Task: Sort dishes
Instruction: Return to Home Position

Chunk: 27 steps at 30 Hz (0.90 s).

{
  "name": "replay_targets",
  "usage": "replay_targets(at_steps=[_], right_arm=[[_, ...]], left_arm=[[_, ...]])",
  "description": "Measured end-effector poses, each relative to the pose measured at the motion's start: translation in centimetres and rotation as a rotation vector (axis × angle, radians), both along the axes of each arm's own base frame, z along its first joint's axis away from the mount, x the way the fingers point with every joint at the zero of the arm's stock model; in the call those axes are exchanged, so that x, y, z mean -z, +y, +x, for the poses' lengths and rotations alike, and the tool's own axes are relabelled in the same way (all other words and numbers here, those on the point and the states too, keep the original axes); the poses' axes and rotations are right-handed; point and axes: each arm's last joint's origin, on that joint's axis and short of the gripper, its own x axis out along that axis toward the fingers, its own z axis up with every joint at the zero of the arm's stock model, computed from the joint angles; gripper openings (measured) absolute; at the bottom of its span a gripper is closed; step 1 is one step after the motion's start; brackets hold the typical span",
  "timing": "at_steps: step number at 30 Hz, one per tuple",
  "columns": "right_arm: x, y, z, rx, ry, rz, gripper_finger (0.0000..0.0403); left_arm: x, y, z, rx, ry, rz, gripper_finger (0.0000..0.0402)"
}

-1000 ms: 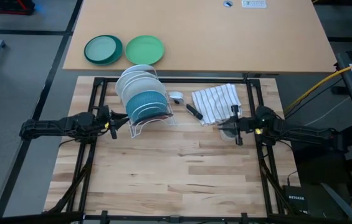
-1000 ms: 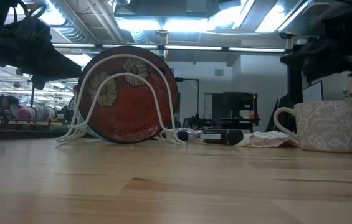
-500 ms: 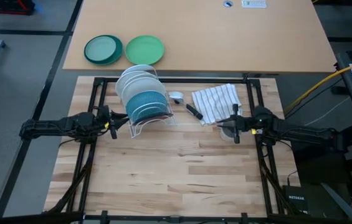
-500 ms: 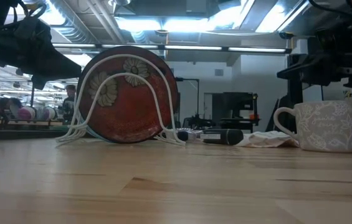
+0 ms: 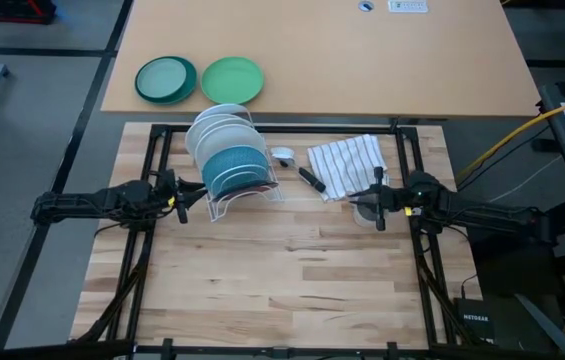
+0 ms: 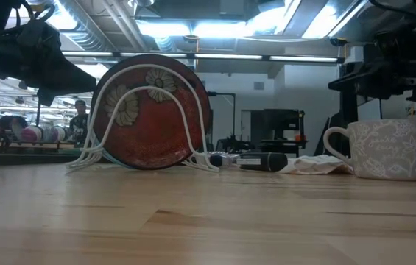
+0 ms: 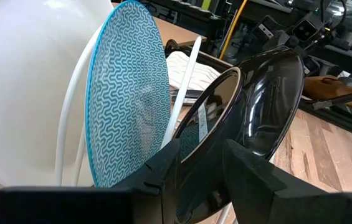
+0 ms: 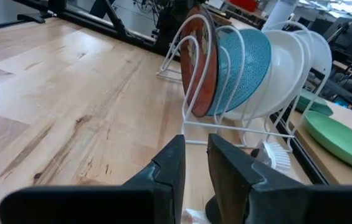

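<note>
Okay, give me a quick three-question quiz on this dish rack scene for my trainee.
1. True or false: the left hand and the right hand both hold nothing.
2. Which plate in the dish rack stands nearest the low camera?
3. How many green plates lie on the tan table, outside the rack? A one, B two, C three.
Key: 1 true. 2 the dark red flowered plate. 3 C.

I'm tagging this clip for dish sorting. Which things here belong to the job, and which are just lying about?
Job: red flowered plate, blue patterned plate, white plate, all standing in the wire dish rack.
Lying about: dark green plate, two light green plates, patterned mug, striped cloth, dish brush.
</note>
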Motion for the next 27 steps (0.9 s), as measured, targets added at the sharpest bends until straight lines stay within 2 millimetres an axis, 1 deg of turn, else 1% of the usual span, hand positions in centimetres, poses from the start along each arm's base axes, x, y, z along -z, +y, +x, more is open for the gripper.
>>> replay_targets(at_steps=[27], right_arm=[[-1.9, 0.6, -1.7, 0.000, -0.202, -0.070, 0.0074]], left_arm=[[0.0, 0.0, 0.0, 0.000, 0.000, 0.000, 0.0109]])
